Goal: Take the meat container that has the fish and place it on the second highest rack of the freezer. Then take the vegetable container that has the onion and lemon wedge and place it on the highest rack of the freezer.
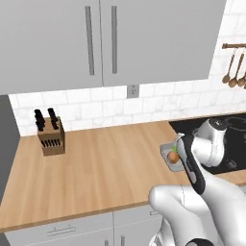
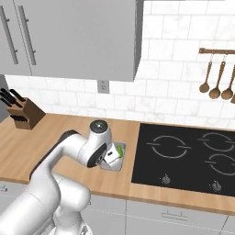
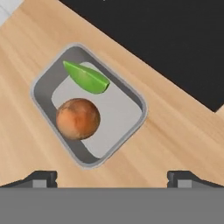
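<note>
A long wooden table (image 1: 96, 163) runs under grey wall cupboards (image 1: 96, 38). A black stove top (image 2: 183, 156) sits in the table on one side, and a knife block (image 1: 51, 137) stands far off on the other side, by the wall.

The white arm (image 2: 69, 160) bends forward and down over the table, close to the edge of the stove top. Its hand hangs right over a small grey tray (image 3: 131, 127), the vegetable container. The tray rests flat on the wood, just beside the stove top.

Inside the tray lie the round brown onion (image 3: 78, 118) and the green lemon wedge (image 3: 85, 78). They are close together, and the wedge is nearer the stove side.

The gripper (image 3: 112, 177) has its jaws spread wide, and nothing is between them. The two dark tips are above the wood near one corner of the tray, not touching it.

I think this is the second part of the job: picking up the onion and lemon tray. Next the hand likely needs to go down so the jaws fit over a tray wall, then squeeze it. The wall looks thin, so the grip must be neat.
</note>
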